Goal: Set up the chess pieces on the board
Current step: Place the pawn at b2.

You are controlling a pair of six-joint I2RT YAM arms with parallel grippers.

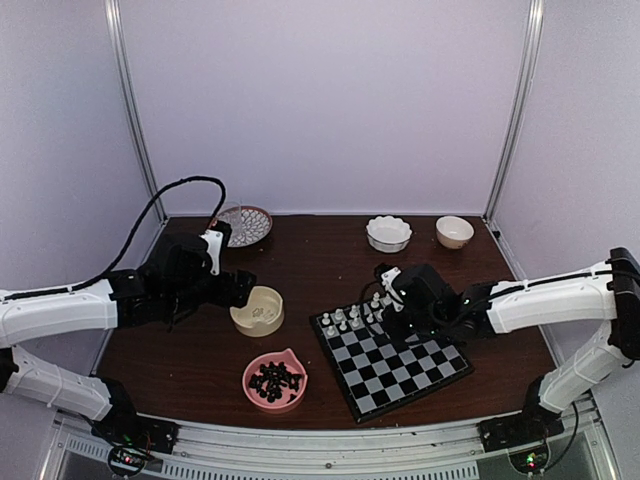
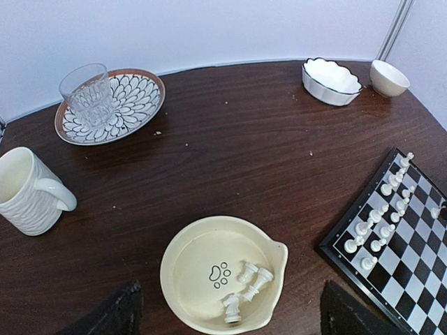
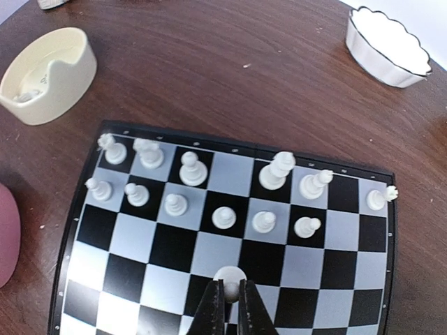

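Observation:
The board (image 3: 335,279) lies right of centre, with several cream-white chess pieces (image 3: 223,218) standing in two rows along its far edge. My right gripper (image 3: 228,296) hovers over the board (image 1: 400,365), shut on a white piece (image 3: 229,277) whose round top shows between the fingers. Three more white pieces (image 2: 248,283) lie on their sides in a cream paw-print bowl (image 2: 188,279). Directly above that bowl (image 1: 258,310) my left gripper (image 2: 227,317) hangs open, with one dark finger (image 2: 112,314) at each side and nothing between them.
A pink bowl (image 1: 275,380) with black chessmen sits at the front. At the back left a glass (image 2: 87,94) stands on a patterned plate (image 2: 136,105), and a white mug (image 2: 24,190) is at the left. A scalloped white bowl (image 1: 388,232) and a small cream bowl (image 1: 455,231) stand at the back right.

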